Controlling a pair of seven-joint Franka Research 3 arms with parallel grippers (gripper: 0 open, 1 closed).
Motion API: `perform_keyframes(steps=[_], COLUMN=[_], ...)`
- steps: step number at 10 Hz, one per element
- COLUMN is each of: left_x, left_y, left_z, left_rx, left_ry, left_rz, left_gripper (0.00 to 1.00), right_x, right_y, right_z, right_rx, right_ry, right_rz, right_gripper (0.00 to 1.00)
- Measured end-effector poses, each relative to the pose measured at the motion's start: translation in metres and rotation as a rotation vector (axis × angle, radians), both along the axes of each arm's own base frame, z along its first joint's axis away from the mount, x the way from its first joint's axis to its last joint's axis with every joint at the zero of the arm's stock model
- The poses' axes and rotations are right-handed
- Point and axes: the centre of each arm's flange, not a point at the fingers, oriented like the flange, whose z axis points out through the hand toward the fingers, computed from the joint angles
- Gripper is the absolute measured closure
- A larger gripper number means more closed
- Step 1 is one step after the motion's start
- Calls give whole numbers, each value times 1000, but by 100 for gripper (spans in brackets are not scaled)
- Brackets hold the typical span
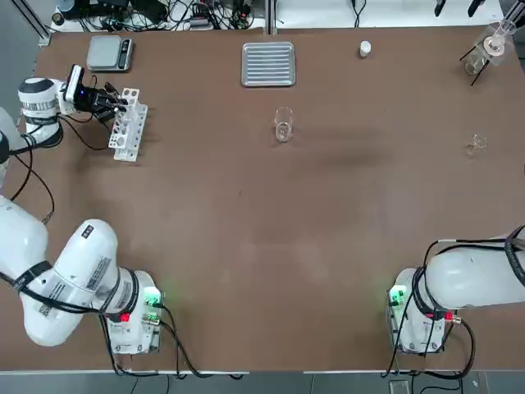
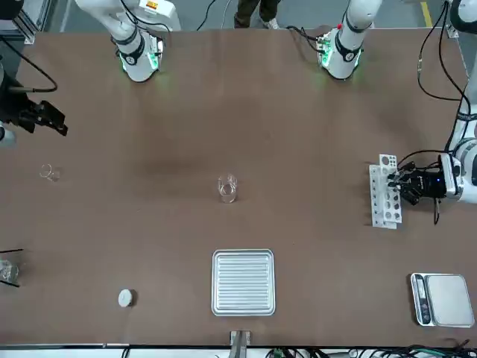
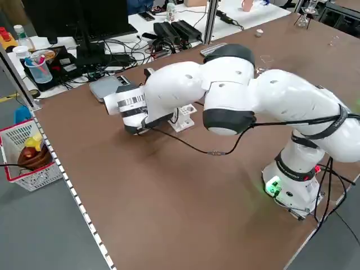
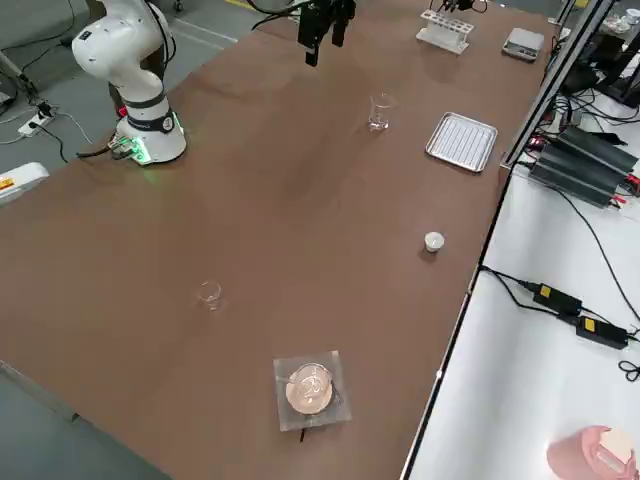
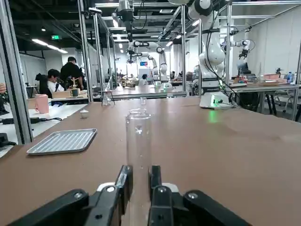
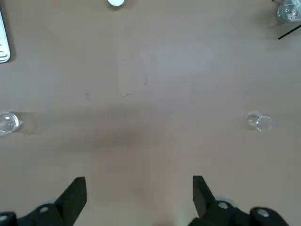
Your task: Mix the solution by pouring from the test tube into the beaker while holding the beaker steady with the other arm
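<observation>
We see a wide brown table (image 1: 246, 246) w/ two white robot arms based at its near edge. The left arm is stretched out toward the table's far left corner; the right arm is folded back, raised above the table's right side.

Next in size: a ribbed silver metal tray (image 1: 268, 64) at the far edge, centre, and a grey digital scale (image 1: 110, 52) at the far left. A white plastic test-tube rack (image 1: 128, 123) stands just in front of the scale.

The left gripper (image 5: 139, 181) is at that rack, fingers level and pinched narrow around a clear glass test tube (image 5: 138, 141), which stands upright between them. We can't tell if the tube's bottom is out of the rack.

The right gripper (image 6: 139, 194) hangs over bare table, fingers spread wide, holding nothing.

The beaker (image 1: 284, 125), a small clear glass cylinder, stands upright mid-table just in front of the tray, well apart from both grippers. A tinier clear glass vessel (image 1: 477, 145) sits at the right side, a small white cap (image 1: 365, 49) near the far edge.

Our read: step in hand is picking the tube from the rack; pouring not begun. Next, approx.: lift the tube straight up clear of the rack, carry it to the beaker, while the right arm comes across to grip the beaker.
</observation>
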Motion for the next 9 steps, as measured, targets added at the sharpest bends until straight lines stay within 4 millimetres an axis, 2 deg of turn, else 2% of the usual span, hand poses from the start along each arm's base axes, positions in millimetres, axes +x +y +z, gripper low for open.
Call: perform_keyframes(steps=[4,9], left_x=[-1,-3], left_y=[0,2], left_z=[-3,-18], left_rx=[-6,-37], left_ry=[3,22], left_rz=[5,29], left_gripper=[78,78], right_x=[2,3], right_y=[0,1], right_z=[1,2], right_rx=[1,3], right_ry=[-18,-23], right_rz=[0,1], right_gripper=[0,0])
